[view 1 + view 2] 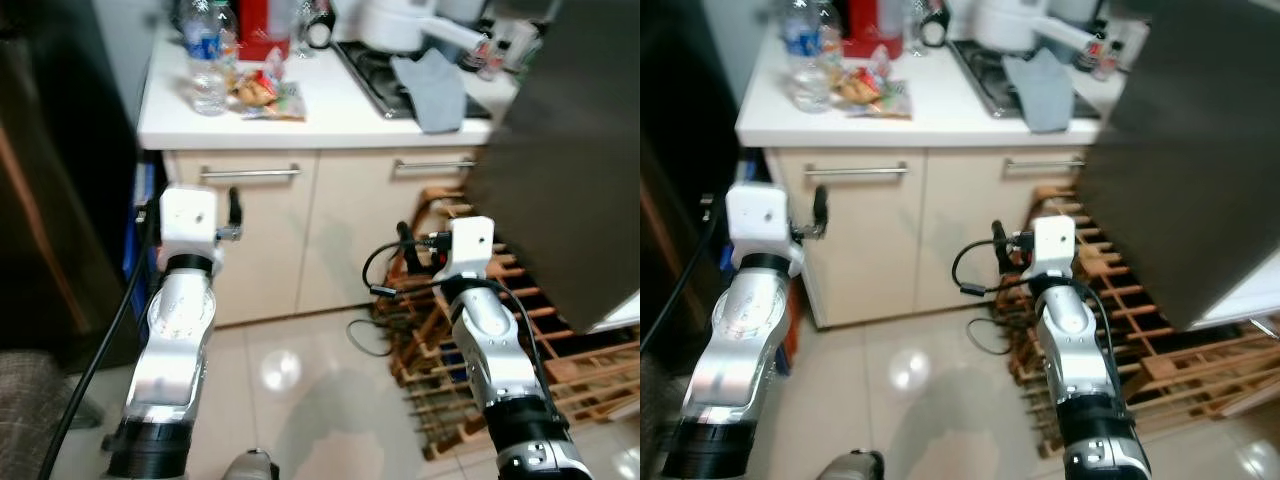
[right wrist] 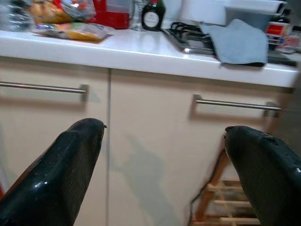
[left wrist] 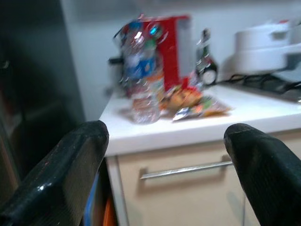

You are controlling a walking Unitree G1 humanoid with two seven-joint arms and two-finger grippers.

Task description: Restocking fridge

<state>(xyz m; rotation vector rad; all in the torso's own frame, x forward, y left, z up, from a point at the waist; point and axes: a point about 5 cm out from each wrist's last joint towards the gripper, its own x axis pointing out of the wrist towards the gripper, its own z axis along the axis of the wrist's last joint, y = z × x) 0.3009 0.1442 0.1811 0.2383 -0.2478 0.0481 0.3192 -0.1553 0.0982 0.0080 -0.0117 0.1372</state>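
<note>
Two grippers raised before the cabinet (image 1: 300, 240), both with jaws wide and empty: left gripper (image 3: 167, 155) facing the counter's (image 1: 330, 115) near corner, right gripper (image 2: 164, 155) facing the doors. On the counter: bottle (image 1: 207, 62) beside snack packets (image 1: 268, 92), red box (image 1: 264, 25) behind, grey cloth (image 1: 432, 90) over the hob (image 1: 372, 68). Wooden rack (image 1: 520, 350) on the floor, right.

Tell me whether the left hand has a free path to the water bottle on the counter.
Probably yes. The left hand is open, aimed up at the bottle, which stands near the counter's front left corner with nothing between. The hand sits about level with the counter top.
</note>
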